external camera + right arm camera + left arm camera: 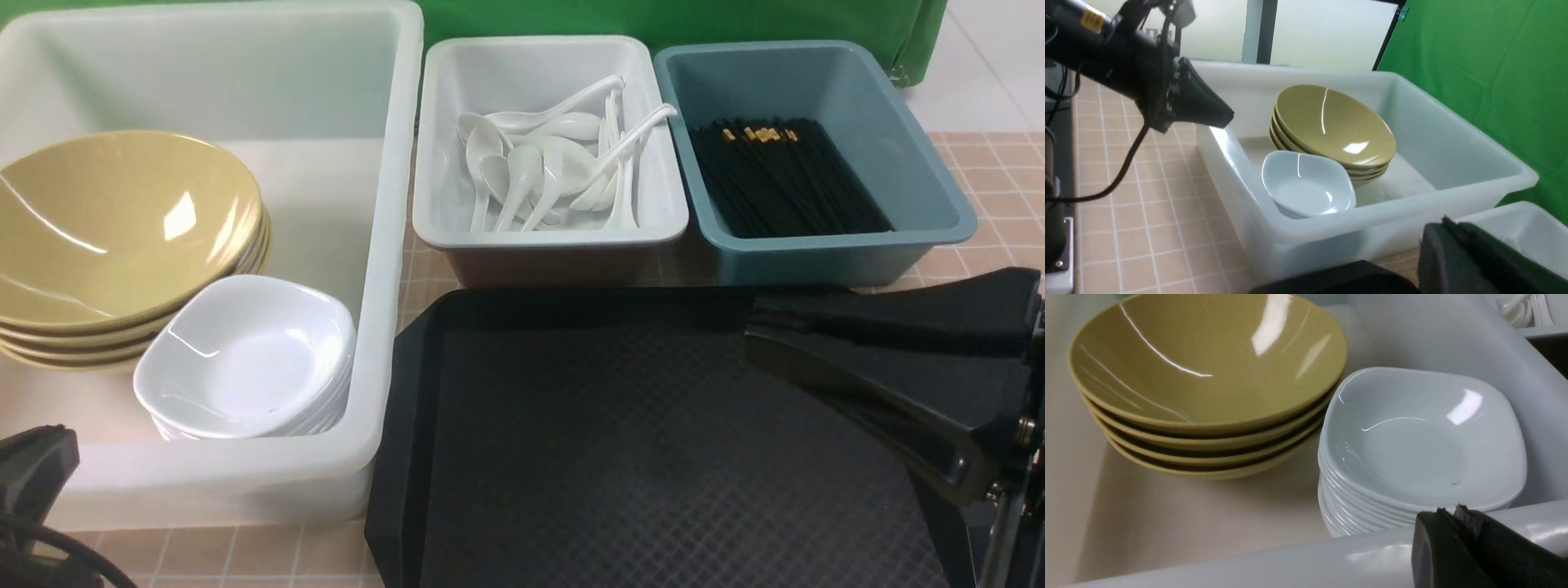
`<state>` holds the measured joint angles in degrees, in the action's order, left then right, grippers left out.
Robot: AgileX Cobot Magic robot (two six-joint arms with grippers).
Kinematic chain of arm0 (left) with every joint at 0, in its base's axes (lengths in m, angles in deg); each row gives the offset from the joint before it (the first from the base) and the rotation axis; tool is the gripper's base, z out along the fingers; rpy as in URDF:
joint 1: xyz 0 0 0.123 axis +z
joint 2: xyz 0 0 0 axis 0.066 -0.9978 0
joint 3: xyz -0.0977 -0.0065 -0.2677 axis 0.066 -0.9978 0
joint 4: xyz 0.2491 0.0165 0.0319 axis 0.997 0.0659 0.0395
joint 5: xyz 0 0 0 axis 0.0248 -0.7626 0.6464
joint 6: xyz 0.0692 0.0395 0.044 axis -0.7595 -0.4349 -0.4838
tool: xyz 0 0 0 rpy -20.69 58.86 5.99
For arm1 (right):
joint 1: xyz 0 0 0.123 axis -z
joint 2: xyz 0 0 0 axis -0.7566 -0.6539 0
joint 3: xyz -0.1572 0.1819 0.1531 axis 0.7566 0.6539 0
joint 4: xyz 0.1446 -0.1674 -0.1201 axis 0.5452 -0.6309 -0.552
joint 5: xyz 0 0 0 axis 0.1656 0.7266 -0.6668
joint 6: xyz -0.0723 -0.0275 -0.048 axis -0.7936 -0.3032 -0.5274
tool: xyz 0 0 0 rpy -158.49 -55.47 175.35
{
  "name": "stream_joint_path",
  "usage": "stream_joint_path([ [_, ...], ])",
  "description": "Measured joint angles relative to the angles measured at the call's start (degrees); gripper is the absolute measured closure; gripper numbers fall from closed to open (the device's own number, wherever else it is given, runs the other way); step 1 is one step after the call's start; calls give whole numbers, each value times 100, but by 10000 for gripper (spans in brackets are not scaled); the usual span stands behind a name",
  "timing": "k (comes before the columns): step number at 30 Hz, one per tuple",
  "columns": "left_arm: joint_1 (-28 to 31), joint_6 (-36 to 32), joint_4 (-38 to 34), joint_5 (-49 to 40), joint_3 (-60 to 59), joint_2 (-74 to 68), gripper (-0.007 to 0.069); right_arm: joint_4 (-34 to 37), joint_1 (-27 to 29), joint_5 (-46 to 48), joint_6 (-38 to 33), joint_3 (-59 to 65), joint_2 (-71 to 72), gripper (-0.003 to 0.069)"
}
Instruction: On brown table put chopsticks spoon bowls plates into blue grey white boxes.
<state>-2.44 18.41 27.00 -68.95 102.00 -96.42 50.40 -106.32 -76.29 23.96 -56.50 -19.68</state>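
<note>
The white box (392,245) on the table (1004,188) holds stacked yellow bowls (122,220) beside stacked white plates (245,351). Spoons (539,163) fill the grey box (424,163), chopsticks (784,180) the blue box (939,188). The left hand (1224,118), pressed together and empty, hovers at the white box's near rim. The right hand (751,331), likewise together and empty, hangs over a black tray (612,441).

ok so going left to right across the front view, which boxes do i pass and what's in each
white box with yellow bowls, then white plates → grey box with spoons → blue box with chopsticks
</note>
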Motion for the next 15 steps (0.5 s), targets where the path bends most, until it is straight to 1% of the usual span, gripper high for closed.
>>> stream_joint_path([
  [15,0,0,0,-125,-7,18,623,0,0,14,6,38,0,601],
])
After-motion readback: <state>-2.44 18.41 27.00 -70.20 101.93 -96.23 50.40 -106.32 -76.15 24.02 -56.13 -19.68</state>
